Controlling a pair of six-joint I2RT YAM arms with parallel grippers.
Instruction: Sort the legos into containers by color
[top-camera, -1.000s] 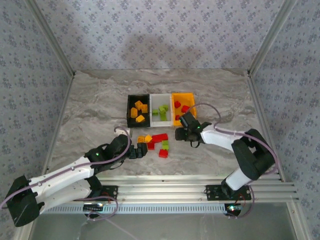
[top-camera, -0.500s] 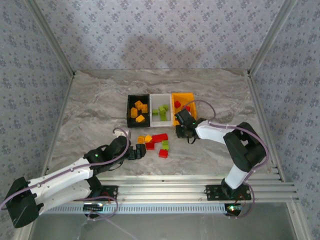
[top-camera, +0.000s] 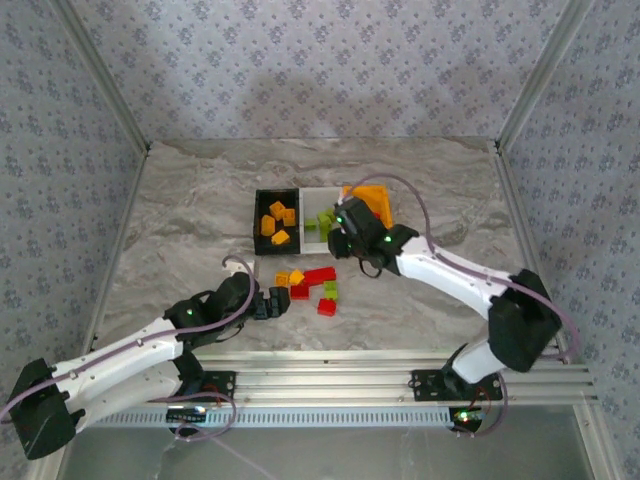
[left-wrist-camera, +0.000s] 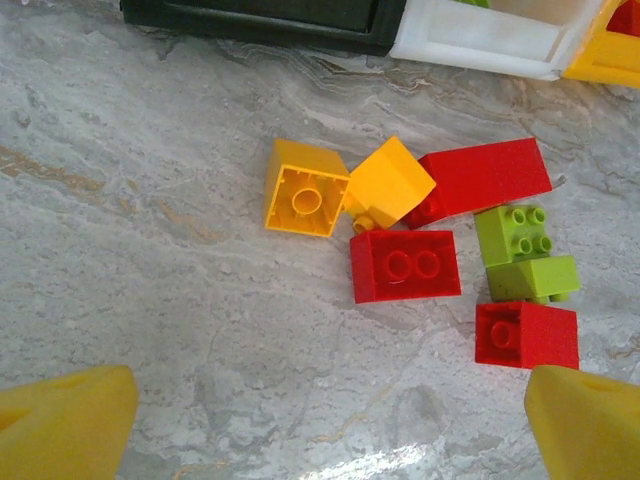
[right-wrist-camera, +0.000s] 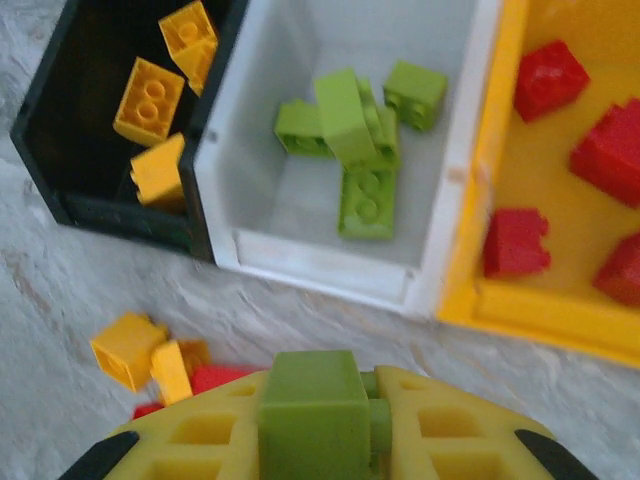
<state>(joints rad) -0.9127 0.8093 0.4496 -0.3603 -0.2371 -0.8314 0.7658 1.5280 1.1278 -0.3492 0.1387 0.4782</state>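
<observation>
Lime-green brick (right-wrist-camera: 312, 410) sits clamped in my right gripper (right-wrist-camera: 320, 440), near the white bin (right-wrist-camera: 330, 278); releasing early could bounce it off the rim. Left gripper (left-wrist-camera: 325, 425) gapes wide.

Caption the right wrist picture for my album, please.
Right gripper, shut on a lime green brick, hovers near the white bin holding other green bricks.
</observation>
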